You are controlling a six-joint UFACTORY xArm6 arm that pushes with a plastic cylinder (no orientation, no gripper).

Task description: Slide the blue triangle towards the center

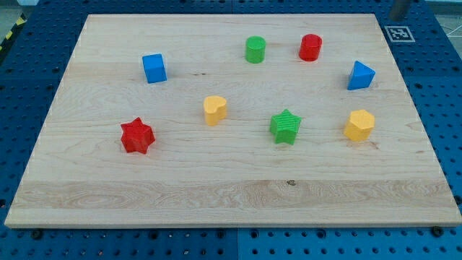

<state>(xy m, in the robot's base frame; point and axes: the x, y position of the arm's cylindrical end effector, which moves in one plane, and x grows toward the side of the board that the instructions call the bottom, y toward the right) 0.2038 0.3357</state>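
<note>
The blue triangle [360, 75] sits on the wooden board [231, 195] near its right edge, in the upper half. A grey rod end shows at the view's top right edge. My tip [395, 16] is just beyond the board's top right corner, above and to the right of the blue triangle and well apart from it. It touches no block.
A red cylinder [310, 47] and a green cylinder [255, 50] stand left of the triangle. A yellow hexagon [359, 125] lies below it. A green star [285, 126], yellow heart [214, 110], red star [136, 136] and blue cube [154, 68] lie further left. A black-and-white marker [398, 33] sits off the corner.
</note>
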